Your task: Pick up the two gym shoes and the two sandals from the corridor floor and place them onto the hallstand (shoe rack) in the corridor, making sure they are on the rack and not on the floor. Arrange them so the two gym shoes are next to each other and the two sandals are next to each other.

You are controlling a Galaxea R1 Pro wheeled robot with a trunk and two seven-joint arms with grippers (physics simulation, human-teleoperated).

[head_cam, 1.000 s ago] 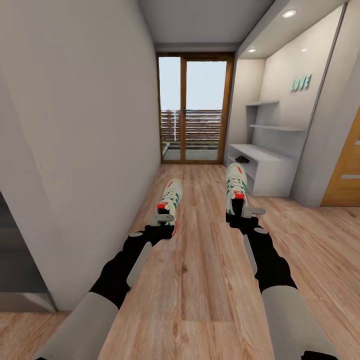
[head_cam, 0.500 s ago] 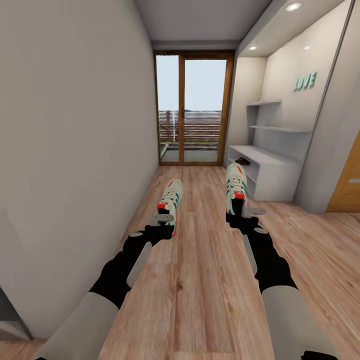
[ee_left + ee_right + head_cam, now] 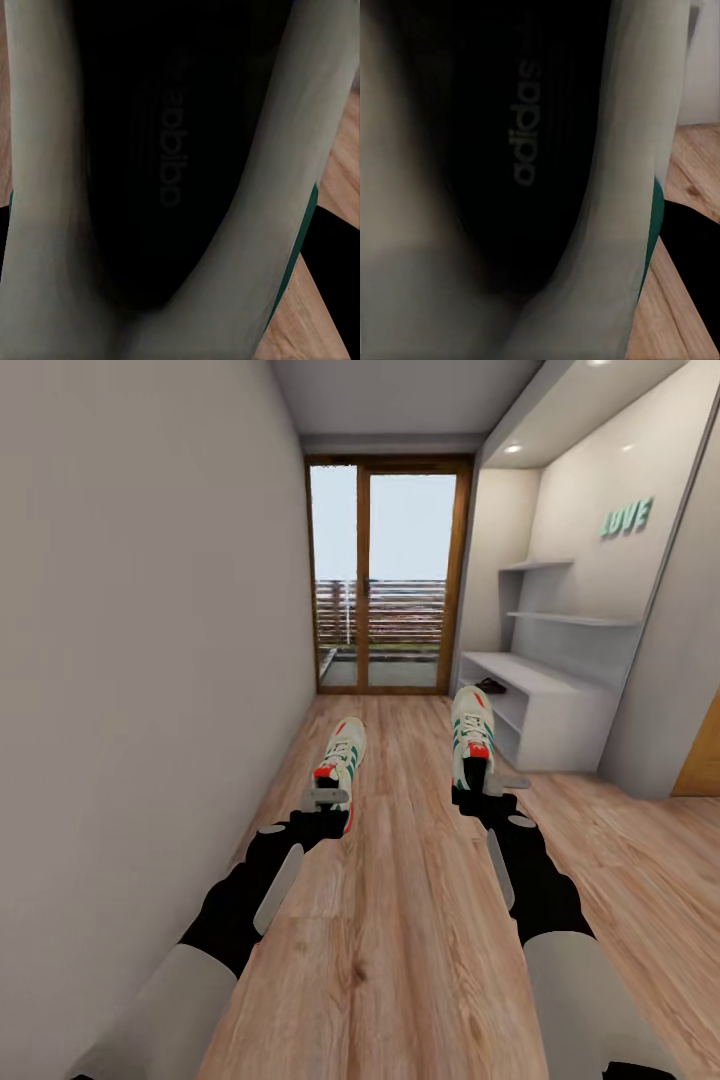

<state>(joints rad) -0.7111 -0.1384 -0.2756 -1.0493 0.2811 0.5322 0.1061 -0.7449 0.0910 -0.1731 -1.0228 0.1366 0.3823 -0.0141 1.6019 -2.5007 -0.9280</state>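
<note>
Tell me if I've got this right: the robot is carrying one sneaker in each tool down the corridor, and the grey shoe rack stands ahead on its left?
Not quite. The grey shoe rack stands ahead on the robot's right, as the head view shows. The rest holds: the left tool and the right tool each carry a sneaker, the left sneaker and the right sneaker.

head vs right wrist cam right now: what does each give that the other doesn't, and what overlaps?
Head alone: the corridor ahead, the grey hallstand on the right with a dark item on the shelf under its bench top, the left gripper clamped on the left gym shoe, and the right gripper.

Right wrist alone: the dark inside of the right gym shoe, with adidas lettering.

Both: that right shoe, held at its heel, and the wood floor.
</note>
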